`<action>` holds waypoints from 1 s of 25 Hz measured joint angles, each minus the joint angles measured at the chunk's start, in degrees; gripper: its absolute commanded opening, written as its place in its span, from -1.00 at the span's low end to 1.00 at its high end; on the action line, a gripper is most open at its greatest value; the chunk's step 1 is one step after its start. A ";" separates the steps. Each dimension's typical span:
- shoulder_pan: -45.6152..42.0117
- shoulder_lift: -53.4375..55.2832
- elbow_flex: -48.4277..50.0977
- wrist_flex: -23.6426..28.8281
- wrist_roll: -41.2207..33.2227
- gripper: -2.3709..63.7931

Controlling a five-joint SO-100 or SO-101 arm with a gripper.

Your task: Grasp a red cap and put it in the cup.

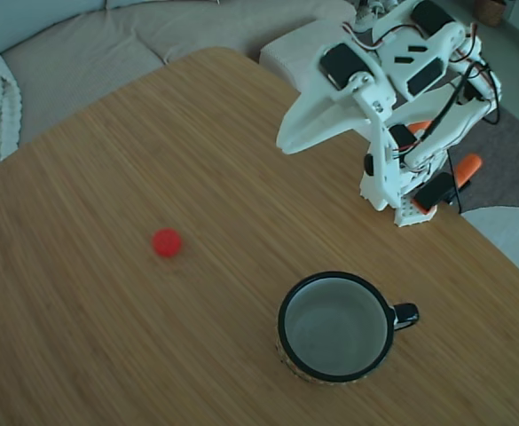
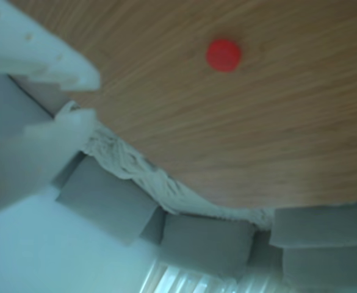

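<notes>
Two things matter to me on this wooden bench [image 1: 241, 160]: the red cap [image 1: 167, 242] and the cup [image 1: 334, 327]. Taking the cup as my landmark, in the fixed view the red cap lies alone on bare wood, well apart from the cup, up and to its left. The cup stands upright with its black handle [image 1: 404, 314] pointing right, and its pale inside is empty. The white arm [image 1: 392, 80] is folded up beyond the cup, near the bench's far edge, clear of both things.

The jaws [image 1: 285, 142] carry nothing. In the fixed view they taper to a point and look nearly closed; in the other view I see a narrow gap between the two white fingers [image 2: 56, 67]. So I judge them narrow, and they must spread before any grasp.

My worries from here: the cap is small, low and round, so a descent slightly off centre could nudge it and send it skidding across the smooth wood. A shallow pinch could squirt it out. On the carry, a low path could clip the cup's black rim [image 1: 281, 319] and shift or tip it.
</notes>
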 measured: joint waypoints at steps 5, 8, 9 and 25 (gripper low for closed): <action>0.26 0.09 2.02 -0.18 0.00 -0.94; 0.26 0.00 4.04 -1.14 0.00 -0.94; 0.26 0.00 4.22 -1.93 0.00 -0.94; 0.26 -17.40 -2.55 -7.29 -0.09 -0.94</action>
